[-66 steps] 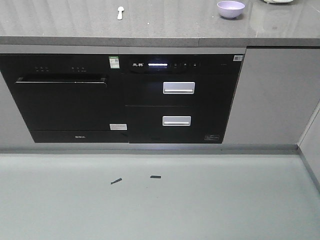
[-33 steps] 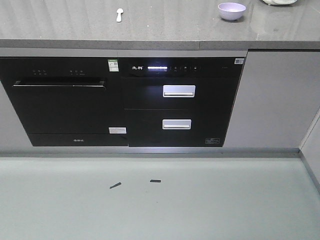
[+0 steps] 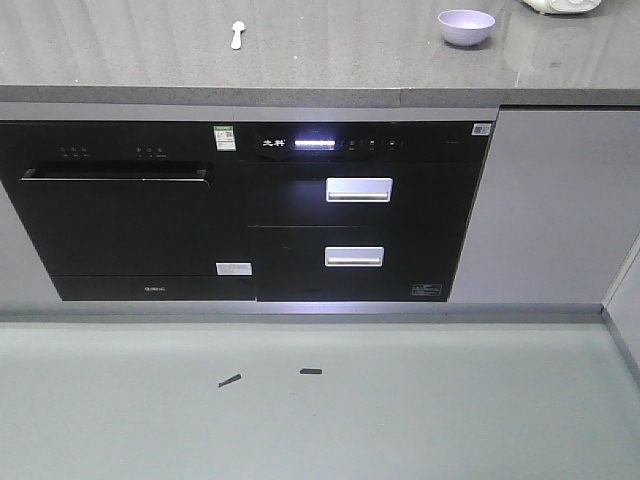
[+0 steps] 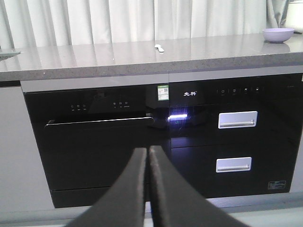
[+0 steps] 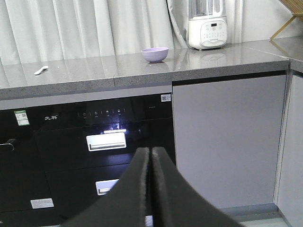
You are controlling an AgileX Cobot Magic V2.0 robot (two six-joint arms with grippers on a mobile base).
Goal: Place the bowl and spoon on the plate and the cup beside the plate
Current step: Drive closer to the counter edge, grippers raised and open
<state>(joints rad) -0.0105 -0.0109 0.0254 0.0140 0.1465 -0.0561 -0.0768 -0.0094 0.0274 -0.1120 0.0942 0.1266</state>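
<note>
A lavender bowl (image 3: pixel 466 27) stands on the grey countertop (image 3: pixel 330 60) toward the right; it also shows as the bowl (image 4: pixel 278 35) and the bowl (image 5: pixel 155 54). Farther left on the counter lies a small white spoon (image 3: pixel 237 35), seen too as the spoon (image 4: pixel 159 47) and the spoon (image 5: pixel 40 70). The plate and cup are out of view. My left gripper (image 4: pixel 148 150) and right gripper (image 5: pixel 151 150) are both shut and empty, held low in front of the cabinets, well short of the counter.
Below the counter are a black dishwasher (image 3: pixel 125 225) and a black drawer unit with two silver handles (image 3: pixel 358 189). A white blender base (image 5: pixel 207 30) stands at the counter's back right. Grey cabinet doors (image 3: pixel 550 200) lie to the right. Two small dark scraps (image 3: pixel 230 380) lie on the floor.
The cabinets and counter have slid downward and grown slightly in the front view, so the base has rolled a little closer. Bowl and spoon have not moved on the counter.
</note>
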